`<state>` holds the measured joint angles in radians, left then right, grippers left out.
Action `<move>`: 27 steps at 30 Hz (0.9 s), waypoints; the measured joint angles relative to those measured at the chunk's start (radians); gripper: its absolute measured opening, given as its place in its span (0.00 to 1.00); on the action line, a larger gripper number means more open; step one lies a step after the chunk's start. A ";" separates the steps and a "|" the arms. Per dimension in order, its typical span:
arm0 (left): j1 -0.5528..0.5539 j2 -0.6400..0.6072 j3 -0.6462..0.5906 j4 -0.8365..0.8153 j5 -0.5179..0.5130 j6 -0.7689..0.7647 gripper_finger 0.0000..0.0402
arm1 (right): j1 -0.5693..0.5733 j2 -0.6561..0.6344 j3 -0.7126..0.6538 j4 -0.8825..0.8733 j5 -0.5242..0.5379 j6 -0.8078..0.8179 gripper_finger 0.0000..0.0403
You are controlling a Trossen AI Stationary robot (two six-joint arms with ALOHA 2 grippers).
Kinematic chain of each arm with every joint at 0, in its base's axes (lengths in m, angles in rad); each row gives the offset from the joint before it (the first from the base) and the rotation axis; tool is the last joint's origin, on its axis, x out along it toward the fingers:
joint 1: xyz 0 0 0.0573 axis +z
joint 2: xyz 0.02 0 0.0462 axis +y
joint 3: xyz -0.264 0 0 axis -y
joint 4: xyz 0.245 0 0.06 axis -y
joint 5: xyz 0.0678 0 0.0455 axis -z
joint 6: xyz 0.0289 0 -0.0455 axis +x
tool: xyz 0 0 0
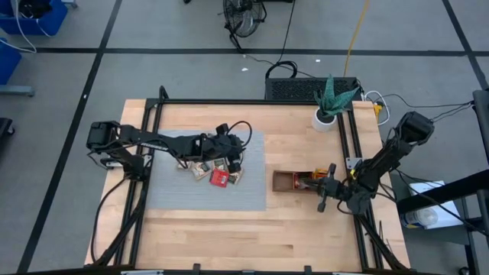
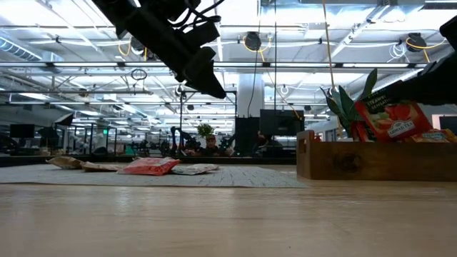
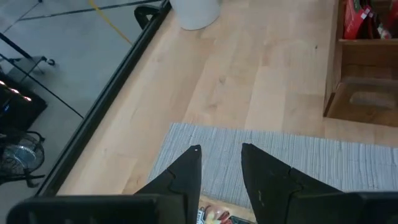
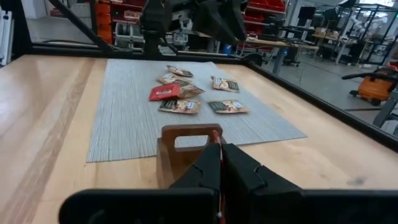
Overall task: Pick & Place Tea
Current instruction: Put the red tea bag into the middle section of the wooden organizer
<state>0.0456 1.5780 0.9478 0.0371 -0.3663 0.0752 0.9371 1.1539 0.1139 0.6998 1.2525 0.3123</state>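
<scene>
Hovering above the grey mat (image 1: 206, 183), the left pincer (image 3: 221, 158) is held partly open and empty. The tea sachets (image 1: 218, 172) lie directly beneath it. The right pincer (image 4: 221, 165), closed, is moving a red sachet over the wooden tray (image 1: 294, 181), well apart from them.

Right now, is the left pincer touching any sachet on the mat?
Apart. The low view shows the left pincer hanging clear above the sachets on the mat, with open room background between them.
</scene>
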 joint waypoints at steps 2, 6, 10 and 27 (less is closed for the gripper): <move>0.000 0.000 0.000 0.003 0.000 -0.001 0.29 | -0.002 0.015 0.000 0.000 -0.002 0.020 0.00; 0.000 0.000 0.000 0.025 0.000 -0.002 0.29 | -0.022 0.068 0.000 0.001 -0.003 0.086 0.00; 0.000 0.000 0.000 0.036 0.000 -0.002 0.29 | -0.045 0.145 0.001 0.033 0.001 0.120 0.00; 0.000 0.001 0.000 0.036 0.000 -0.006 0.29 | -0.074 0.389 0.004 0.291 0.091 0.102 0.00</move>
<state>0.0456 1.5791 0.9478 0.0734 -0.3664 0.0696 0.8633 1.5433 0.1175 0.9909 1.3433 0.4142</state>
